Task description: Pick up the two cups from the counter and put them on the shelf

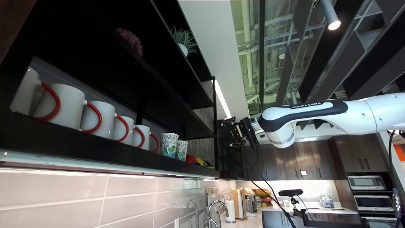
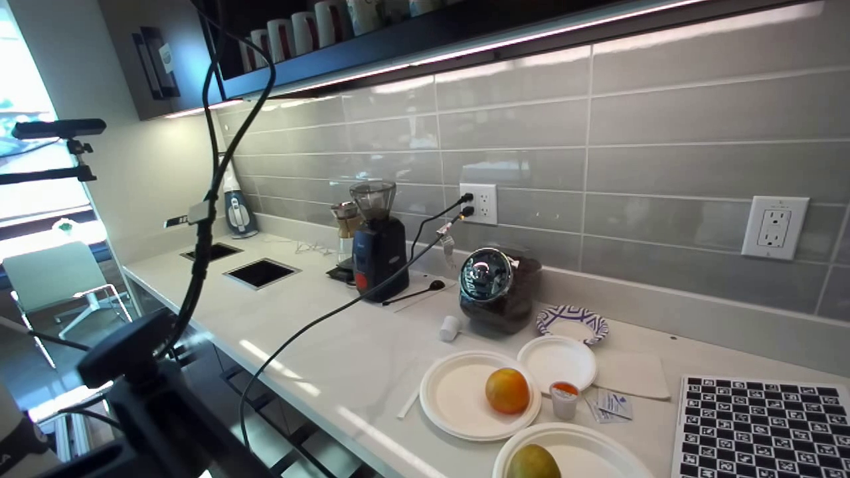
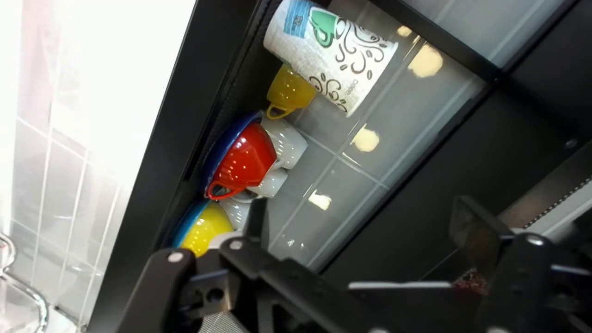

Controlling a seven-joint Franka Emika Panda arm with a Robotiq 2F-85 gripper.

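In an exterior view the nearer cup (image 1: pixel 169 145) and the farther cup (image 1: pixel 181 150) stood upright on the dark shelf (image 1: pixel 95 148), just past the end of the row of white mugs (image 1: pixel 68 103); whether they touched each other I could not tell. By my reading, the placing was done. The gripper (image 3: pixel 363 222) hung apart from both, its fingers (image 3: pixel 256 222) spread wide with nothing between them.

Both cups, with their swirl print and tapered walls, looked like thin disposable paper — very light if empty, though their insides did not show. I judged that they would not shatter but would dent or buckle under a firm squeeze, and that a small sideways knock could tip them. The printed wall probably gave fair friction; because it narrowed downward, pads set low and pressed hard might have slid off toward the base. For any straightening, the best hold seemed a light one across the outside, just below the rim, where the paper was likely stiffest.

The wrist view showed one of the pair, with a yellow cup (image 3: pixel 290 90) just beside it and a red cup (image 3: pixel 245 159) beyond — glossy, probably ceramic, slippery and easier to chip.
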